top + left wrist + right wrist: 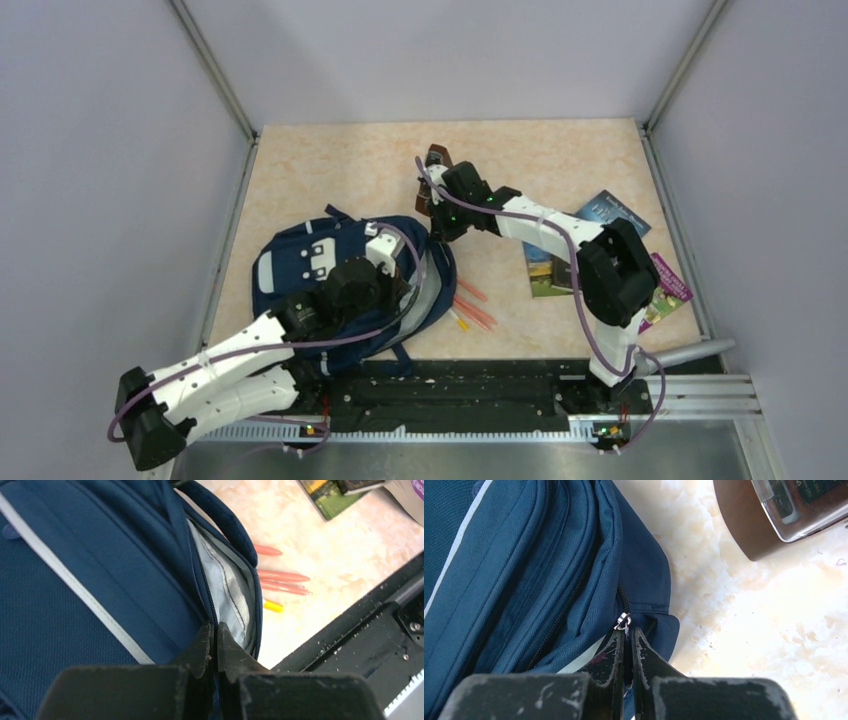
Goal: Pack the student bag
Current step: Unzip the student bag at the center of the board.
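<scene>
- Right tool (628, 636) is clenched, its tips pinched at the zip pull (624, 622) on the far corner of the bag (524, 580). The tab itself is hidden between the tips, so I take that grip as likely, not certain.
- Left tool (214, 632) is clenched too, gripping the bag's fabric edge right beside the zip track, at the near end of the opening.
- The bag lies flat on the left half of the desk (350, 170). The zip is partly open, and pale lining (225, 587) shows through the gap.
- Pens (280, 575) lie on the desk just beside the mouth, and books (590, 245) sit farther right, under the right arm. I see nothing inside the bag.
- I read this as the opening step: the right tool anchors the bag while the left pulls the mouth's edge open.
- The next move calls for drawing the edge back with the left tool to widen the mouth. The right tool should hold the corner still so the fabric doesn't bunch and the bag doesn't slide.
- The pull is small, so I'd go slowly or it may slip from the tips.
</scene>
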You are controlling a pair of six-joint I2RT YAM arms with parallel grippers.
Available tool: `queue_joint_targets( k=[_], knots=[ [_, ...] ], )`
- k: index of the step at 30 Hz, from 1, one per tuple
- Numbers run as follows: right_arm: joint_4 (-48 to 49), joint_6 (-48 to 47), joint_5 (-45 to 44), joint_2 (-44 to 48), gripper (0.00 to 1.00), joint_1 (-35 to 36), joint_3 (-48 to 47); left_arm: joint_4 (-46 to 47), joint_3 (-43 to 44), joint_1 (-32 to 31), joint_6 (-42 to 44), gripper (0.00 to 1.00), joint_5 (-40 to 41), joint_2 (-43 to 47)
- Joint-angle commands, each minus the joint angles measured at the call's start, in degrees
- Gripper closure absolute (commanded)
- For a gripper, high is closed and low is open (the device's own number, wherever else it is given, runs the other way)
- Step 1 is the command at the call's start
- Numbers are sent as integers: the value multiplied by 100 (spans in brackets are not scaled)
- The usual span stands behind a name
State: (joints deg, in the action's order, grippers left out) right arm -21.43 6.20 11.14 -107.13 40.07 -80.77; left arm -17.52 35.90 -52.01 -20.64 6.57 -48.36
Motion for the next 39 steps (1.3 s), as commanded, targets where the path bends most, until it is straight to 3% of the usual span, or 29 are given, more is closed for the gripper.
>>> queue_joint_targets(
  k=[1, 8, 15, 20, 22, 24, 27, 32, 36, 39],
  knots=[
    [842, 77, -726, 333, 100, -386, -20, -761, 301, 167, -388, 100, 941, 289],
    [981, 458, -554, 934, 100, -358, 649, -135, 700, 1472, -81, 100, 69, 92],
    [1015, 730, -483, 1445, 100, -15, 1214, -1149, 1561, 1832, 242, 100, 316, -428],
    [1270, 1168, -313, 1748, 100, 355, 1667, -2249, 1716, 1833, -115, 99, 760, -145],
    [1324, 1283, -148, 1843, 100, 494, 1773, -2531, 1696, 1832, -156, 84, 552, 30],
    [1364, 1367, 71, 1914, 100, 590, 1865, -2507, 1631, 1834, 34, 55, 44, 176],
    [1463, 1468, 243, 2016, 100, 704, 2063, -2082, 1401, 1829, 227, 33, -597, 258],
    [1554, 1558, 314, 2038, 100, 756, 2247, -752, 973, 1817, 151, 29, -1725, -141],
    [1596, 1578, 259, 2109, 100, 757, 2326, 1054, 388, 1771, -145, 29, -2747, -495],
    [1576, 1575, 228, 2174, 100, 758, 2344, 1500, 187, 1640, -133, 30, -2572, -757]
  ],
)
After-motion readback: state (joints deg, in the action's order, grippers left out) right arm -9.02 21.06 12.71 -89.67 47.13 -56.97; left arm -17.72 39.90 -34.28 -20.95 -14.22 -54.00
